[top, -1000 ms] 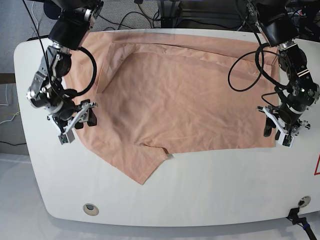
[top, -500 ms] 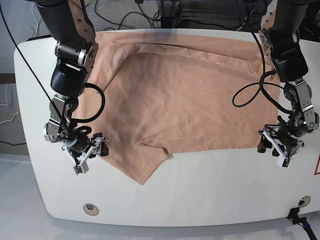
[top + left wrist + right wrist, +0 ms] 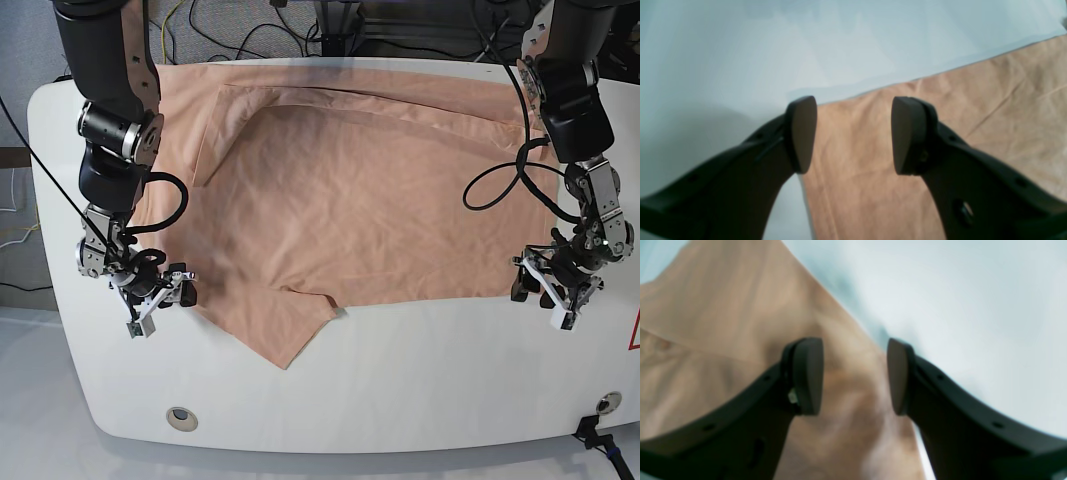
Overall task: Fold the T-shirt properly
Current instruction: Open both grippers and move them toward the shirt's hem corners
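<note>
The T-shirt (image 3: pixel 350 200) lies spread across the table (image 3: pixel 420 390), its long axis side to side. Both grippers hang spread and empty over its front corners: the left gripper (image 3: pixel 853 133) astride the hem corner, the right gripper (image 3: pixel 855 376) over the opposite edge.

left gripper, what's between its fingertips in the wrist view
The T-shirt corner edge lies below the open left gripper, beside bare white table.
</note>
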Robot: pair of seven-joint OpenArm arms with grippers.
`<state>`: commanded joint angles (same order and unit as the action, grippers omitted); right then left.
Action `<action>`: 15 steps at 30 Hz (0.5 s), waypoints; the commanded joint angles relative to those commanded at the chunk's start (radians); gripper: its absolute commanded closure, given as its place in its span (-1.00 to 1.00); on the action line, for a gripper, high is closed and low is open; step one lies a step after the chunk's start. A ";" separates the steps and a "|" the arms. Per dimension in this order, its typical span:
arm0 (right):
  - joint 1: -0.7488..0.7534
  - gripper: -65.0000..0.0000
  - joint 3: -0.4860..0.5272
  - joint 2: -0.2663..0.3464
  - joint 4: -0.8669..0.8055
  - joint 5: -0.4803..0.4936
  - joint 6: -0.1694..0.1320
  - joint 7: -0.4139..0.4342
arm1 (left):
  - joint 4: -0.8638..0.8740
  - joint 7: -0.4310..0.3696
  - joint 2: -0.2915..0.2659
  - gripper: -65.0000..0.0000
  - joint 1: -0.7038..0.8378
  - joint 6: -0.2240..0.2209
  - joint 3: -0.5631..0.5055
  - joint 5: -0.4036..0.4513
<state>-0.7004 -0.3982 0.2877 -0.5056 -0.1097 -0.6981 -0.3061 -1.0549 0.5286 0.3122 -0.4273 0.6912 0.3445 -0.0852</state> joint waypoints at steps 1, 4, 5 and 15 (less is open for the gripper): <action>0.005 0.07 0.000 -0.002 0.002 0.000 0.000 0.000 | 0.000 0.000 0.000 -0.03 0.000 0.000 0.000 0.000; 0.028 0.07 0.000 -0.005 0.002 0.000 0.000 0.000 | 0.000 0.000 0.002 -0.03 0.000 0.000 0.000 0.000; 0.035 0.08 0.000 -0.009 0.002 0.000 0.000 0.000 | 0.002 0.000 0.003 -0.03 0.000 0.000 0.000 0.000; 0.064 0.09 0.000 -0.061 -0.002 0.002 0.000 0.000 | 0.049 -0.002 0.072 -0.03 -0.005 -0.002 0.035 -0.002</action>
<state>-0.6360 -0.3982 0.2263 -0.5071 -0.1082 -0.6981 -0.3061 -1.0058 0.5271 0.3844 -0.4319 0.6897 0.3798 -0.0867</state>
